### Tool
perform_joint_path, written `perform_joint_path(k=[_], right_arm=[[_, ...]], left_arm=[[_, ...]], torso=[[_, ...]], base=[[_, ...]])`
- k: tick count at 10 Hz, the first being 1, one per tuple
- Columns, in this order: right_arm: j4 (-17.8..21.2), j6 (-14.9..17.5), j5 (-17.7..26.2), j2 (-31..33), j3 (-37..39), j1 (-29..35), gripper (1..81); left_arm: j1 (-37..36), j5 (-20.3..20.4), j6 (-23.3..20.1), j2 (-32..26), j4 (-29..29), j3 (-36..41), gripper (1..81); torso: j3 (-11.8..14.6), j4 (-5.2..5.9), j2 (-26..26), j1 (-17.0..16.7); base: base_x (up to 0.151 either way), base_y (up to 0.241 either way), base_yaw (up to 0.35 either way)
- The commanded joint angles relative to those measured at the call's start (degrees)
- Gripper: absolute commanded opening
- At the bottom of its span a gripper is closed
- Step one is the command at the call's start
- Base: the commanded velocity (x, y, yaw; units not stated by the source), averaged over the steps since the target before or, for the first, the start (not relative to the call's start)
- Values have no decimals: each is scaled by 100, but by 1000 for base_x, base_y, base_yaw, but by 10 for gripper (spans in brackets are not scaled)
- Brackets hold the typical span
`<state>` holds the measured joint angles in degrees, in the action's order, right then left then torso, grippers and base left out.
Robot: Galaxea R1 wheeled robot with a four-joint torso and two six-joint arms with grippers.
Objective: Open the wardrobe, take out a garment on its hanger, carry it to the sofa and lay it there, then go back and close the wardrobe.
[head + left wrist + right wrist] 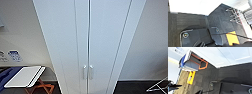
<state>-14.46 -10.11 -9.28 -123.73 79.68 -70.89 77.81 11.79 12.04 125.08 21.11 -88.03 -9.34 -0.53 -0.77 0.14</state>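
The wardrobe (87, 37) stands straight ahead in the head view, tall and white, with both full-height doors shut. Its two small white vertical handles (87, 72) sit side by side at the middle seam, low in the picture. The right wrist view catches the wardrobe's white base (233, 55) where it meets the dark carpet. No garment, hanger or sofa appears, since the doors hide the inside.
A folding stand with orange legs and a white top (26, 77) sits left of the wardrobe, with blue cloth beside it. A white wire rack (158, 86) stands at the lower right, also the rack (239, 15) in the left wrist view. Dark carpet (233, 73) covers the floor.
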Motion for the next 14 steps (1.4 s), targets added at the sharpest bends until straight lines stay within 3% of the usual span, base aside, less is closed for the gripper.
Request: perform_joint_path(k=[1, 3, 7, 9, 14], right_arm=[[-180, -27, 198, 838, -1068, 1131, 811], [-145, -35, 399, 918, -1402, 1738, 811], [-136, -88, 1182, 848, -1922, 2995, 811], [-128, -272, 1235, 672, -1826, 3364, 811], [-136, -975, 1842, -127, -1378, 4561, 811]], left_arm=[[-1060, -221, -27, -1001, 350, 1084, 811], [-1579, -273, 0, -1194, 271, 1340, 811], [-2897, -1353, 114, -1353, 60, 1911, 811], [-3547, -1732, 132, -1379, -213, 2053, 811], [-4963, -2673, 132, -1063, -819, 1974, 811]], torso=[[0, 0, 0, -2], [0, 0, 0, 0], [-5, 0, 5, 5], [-7, 0, 9, 7], [-15, 0, 15, 15]], base=[[0, 0, 0], [0, 0, 0], [0, 0, 0], [0, 0, 0], [0, 0, 0]])
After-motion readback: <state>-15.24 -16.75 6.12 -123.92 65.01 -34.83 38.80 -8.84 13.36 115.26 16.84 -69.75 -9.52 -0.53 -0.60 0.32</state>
